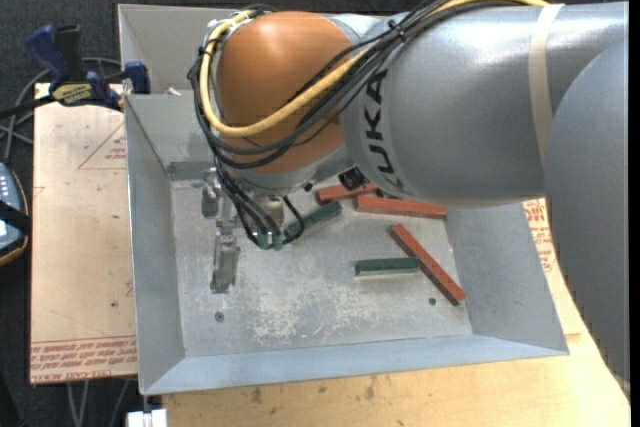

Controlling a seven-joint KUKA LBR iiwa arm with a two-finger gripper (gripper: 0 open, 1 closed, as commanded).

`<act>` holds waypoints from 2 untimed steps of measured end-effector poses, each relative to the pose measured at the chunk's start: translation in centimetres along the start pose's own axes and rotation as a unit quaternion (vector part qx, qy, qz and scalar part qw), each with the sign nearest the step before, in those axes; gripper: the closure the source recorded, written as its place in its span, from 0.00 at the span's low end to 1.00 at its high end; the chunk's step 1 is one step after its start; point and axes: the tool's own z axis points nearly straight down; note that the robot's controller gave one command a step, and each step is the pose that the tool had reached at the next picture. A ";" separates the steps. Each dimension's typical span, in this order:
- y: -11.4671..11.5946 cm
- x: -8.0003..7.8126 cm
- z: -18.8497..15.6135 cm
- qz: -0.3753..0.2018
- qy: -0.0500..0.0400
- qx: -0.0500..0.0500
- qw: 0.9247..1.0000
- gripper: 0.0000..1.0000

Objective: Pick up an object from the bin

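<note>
Gripper (222, 280) hangs low over bare floor at the left of the bin (150, 215), under the orange wrist cover (270, 65). Jaw state: cannot tell, the wrist and cables block the view. Nearest thing is a dark green stick (315, 218) just to its right, tilted, its left end by the cables. Right of that, far side: a short red-brown piece (335, 193), partly under the arm, then a long red-brown stick (405, 207). Nearer: a second green stick (388, 266) lying flat, with a diagonal red-brown stick (430, 265) at its right end.
</note>
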 end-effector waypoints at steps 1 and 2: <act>-5.5 4.2 6.9 0.018 0.002 0.002 1.000 0.00; -3.8 -3.6 3.7 -0.002 -0.009 -0.002 1.000 0.00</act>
